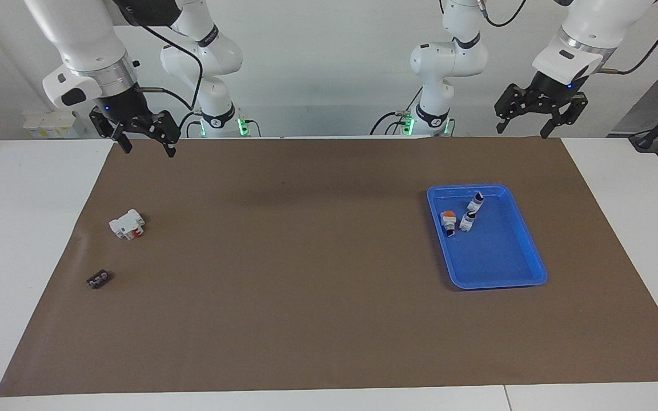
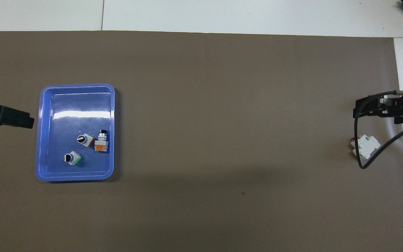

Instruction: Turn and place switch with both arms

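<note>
The switch (image 2: 72,158), white with a green end block and a black knob, lies in the blue tray (image 2: 77,92) at the corner nearest the robots; it also shows in the facing view (image 1: 476,201). My left gripper (image 1: 523,131) is open and empty, raised over the mat's edge at the left arm's end, beside the tray (image 1: 500,274). My right gripper (image 1: 148,149) is open and empty, raised over the mat's edge at the right arm's end. Both arms wait. In the overhead view only parts of the left gripper (image 2: 12,117) and the right gripper (image 2: 373,108) show.
An orange-capped switch (image 1: 448,221) and a white-and-black switch (image 1: 468,221) also lie in the tray. A white block with red (image 1: 127,224) and a small black part (image 1: 99,279) lie on the brown mat (image 1: 306,257) toward the right arm's end.
</note>
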You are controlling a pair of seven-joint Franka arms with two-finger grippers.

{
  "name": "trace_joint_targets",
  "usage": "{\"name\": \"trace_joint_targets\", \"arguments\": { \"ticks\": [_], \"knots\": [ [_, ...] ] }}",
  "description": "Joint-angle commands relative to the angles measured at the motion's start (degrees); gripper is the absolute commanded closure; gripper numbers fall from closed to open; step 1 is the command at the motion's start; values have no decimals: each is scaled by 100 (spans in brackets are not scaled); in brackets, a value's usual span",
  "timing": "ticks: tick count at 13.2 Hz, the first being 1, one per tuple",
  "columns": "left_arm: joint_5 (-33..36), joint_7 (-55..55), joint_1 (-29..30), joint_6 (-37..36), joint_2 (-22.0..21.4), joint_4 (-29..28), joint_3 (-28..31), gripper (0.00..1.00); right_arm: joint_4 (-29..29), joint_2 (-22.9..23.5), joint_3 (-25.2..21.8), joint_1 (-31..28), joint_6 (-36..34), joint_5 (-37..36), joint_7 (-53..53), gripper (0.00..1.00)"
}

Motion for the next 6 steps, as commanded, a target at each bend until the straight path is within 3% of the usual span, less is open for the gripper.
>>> {"name": "trace_joint_targets", "arguments": {
  "ticks": [1,6],
  "knots": [
    [156,54,43,-246,35,101,-27,0,-168,-147,-30,-22,72,120,-150,0],
    [156,37,86,-423,62,277,-53,0,-168,-147,-30,-22,63,120,-150,0]
  ]
}}
